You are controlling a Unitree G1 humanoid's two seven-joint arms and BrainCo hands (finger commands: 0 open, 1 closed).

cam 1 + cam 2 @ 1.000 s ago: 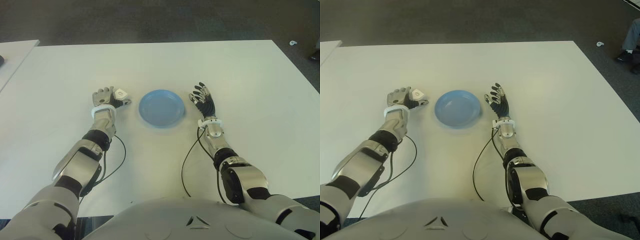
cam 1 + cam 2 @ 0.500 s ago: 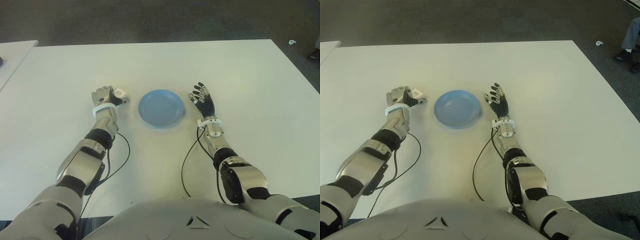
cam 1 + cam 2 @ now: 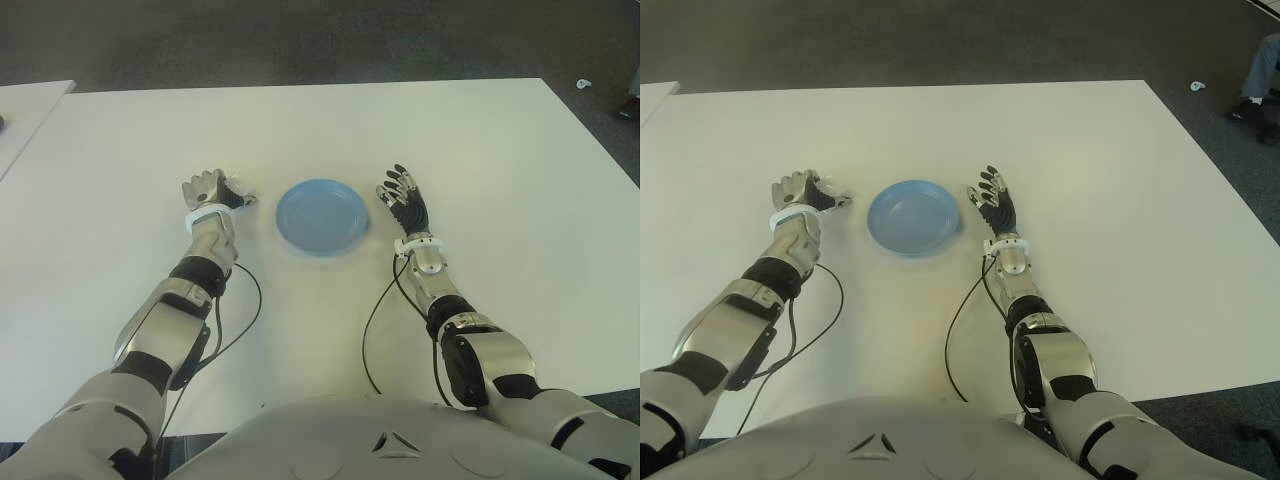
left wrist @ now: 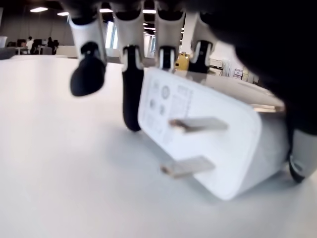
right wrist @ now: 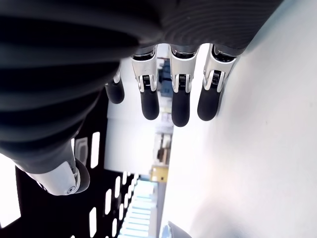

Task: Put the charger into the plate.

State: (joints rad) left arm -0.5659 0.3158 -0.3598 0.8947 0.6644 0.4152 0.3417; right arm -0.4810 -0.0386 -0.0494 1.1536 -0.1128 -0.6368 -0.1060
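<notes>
Left of the plate [image 3: 323,216], the left hand [image 3: 212,191] has stayed low over the past second and now closes around the charger [image 4: 208,144], which sits on the table [image 3: 300,130] with its prongs showing. That suggests the grasp is being settled before any lift. Right of the plate, the right hand [image 3: 404,196] shows with fingers spread, holding nothing. Nothing lies between charger and plate.

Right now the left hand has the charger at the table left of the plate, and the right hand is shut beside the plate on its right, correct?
Not quite. The right hand is open, its fingers spread and empty, as the right wrist view shows. The rest holds: the left hand has the charger low at the table, left of the plate.
</notes>
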